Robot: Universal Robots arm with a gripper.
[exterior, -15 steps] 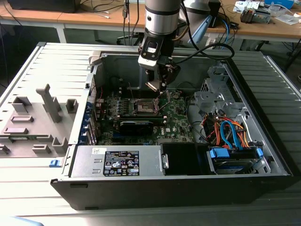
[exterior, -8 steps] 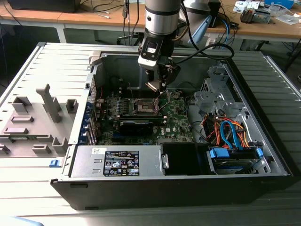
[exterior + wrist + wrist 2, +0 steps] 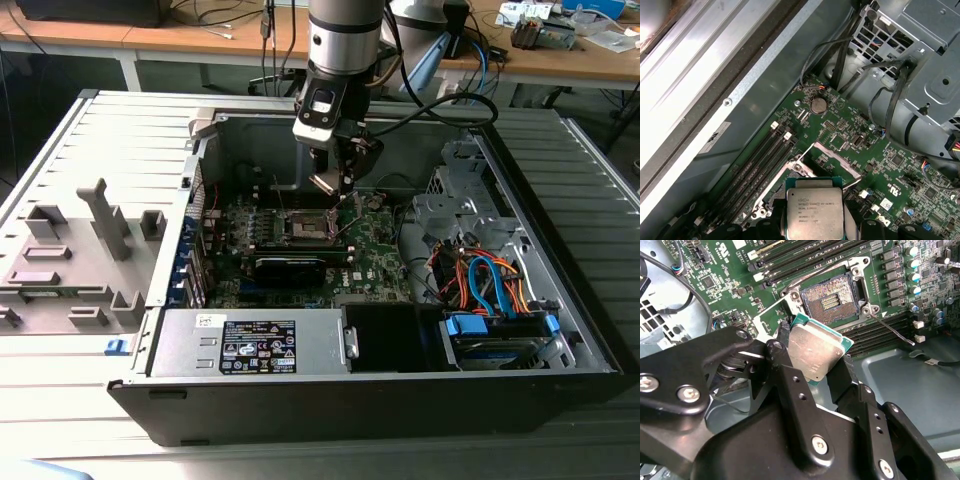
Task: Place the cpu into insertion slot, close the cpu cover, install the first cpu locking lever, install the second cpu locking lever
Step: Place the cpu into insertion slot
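Note:
My gripper [image 3: 334, 186] hangs inside the open computer case, just above and slightly to the exterior view's right of the insertion slot [image 3: 308, 229] on the green motherboard [image 3: 375, 250]. Its black fingers [image 3: 781, 360] are shut on the cpu [image 3: 815, 352], a silvery square chip with a green rim, held by its edges and clear of the board. The insertion slot [image 3: 832, 299] lies open, its dark contact field bare. The cpu cover [image 3: 771, 315] is swung up beside the slot. In the first wrist view the cpu [image 3: 814, 212] hides most of the slot, with the raised cpu cover [image 3: 834, 158] behind it.
A thin locking lever [image 3: 890, 328] sticks out free beside the slot. Memory slots [image 3: 757, 160] flank the socket. A drive cage with cables [image 3: 490, 280] fills the case at the exterior view's right, and a power supply [image 3: 250, 342] sits in front. A grey fixture [image 3: 80, 250] stands outside the case.

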